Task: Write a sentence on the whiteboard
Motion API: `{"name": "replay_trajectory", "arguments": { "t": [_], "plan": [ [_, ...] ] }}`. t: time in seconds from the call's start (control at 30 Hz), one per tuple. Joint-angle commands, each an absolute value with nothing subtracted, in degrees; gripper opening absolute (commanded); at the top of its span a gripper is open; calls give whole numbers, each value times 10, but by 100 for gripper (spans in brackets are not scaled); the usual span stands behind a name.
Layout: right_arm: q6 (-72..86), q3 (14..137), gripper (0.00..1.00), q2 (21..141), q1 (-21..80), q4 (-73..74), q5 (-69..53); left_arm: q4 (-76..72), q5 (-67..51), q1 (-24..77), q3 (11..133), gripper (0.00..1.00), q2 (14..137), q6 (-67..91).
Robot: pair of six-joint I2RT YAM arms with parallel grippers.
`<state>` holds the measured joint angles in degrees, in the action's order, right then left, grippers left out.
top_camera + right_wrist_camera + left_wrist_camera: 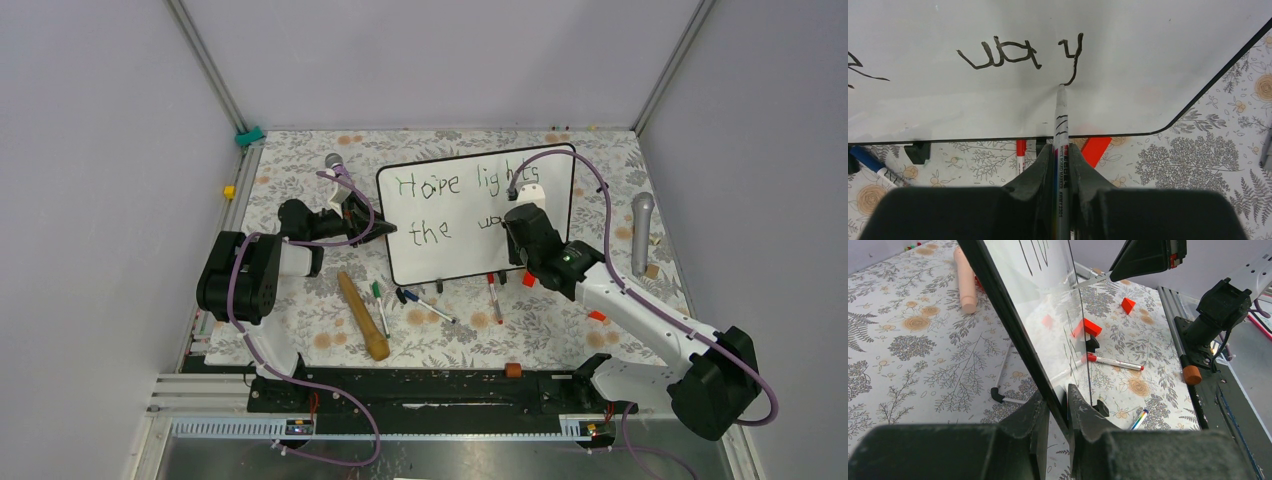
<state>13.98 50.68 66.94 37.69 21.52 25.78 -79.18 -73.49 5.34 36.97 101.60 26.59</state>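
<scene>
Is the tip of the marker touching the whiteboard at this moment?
Touching. The right wrist view shows the marker tip meeting the whiteboard at the tail of the y.

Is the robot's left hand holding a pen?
No, the left gripper is pinched shut on the thin black edge of the large glossy white whiteboard, with no pen between its fingers.

Floral tabletop [560,335]: wooden stick [362,315] lower left of centre, blue-capped marker [425,303] just right of it, red block [528,279] further right, grey microphone [641,230] far right.
</scene>
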Motion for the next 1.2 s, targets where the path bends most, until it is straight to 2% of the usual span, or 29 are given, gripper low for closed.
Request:
{"name": "replay_trajectory", "arguments": {
  "t": [0.0, 0.23, 0.5, 0.63, 0.87, 1.17],
  "plan": [
    [150, 517, 0, 658, 372, 189, 238, -844, -745, 52, 368, 0, 1011, 189],
    [146, 531, 0, 638, 372, 196, 235, -843, -744, 52, 369, 0, 1011, 189],
    [144, 516, 0, 549, 372, 204, 193, -844, -744, 51, 381, 0, 1020, 206],
    [135, 514, 0, 518, 371, 219, 209, -844, -755, 48, 408, 0, 1039, 237],
    [149, 528, 0, 560, 371, 253, 309, -844, -759, 44, 434, 0, 1056, 266],
    [156, 537, 0, 607, 355, 229, 323, -844, -764, 42, 452, 0, 1070, 287]
  ]
}}
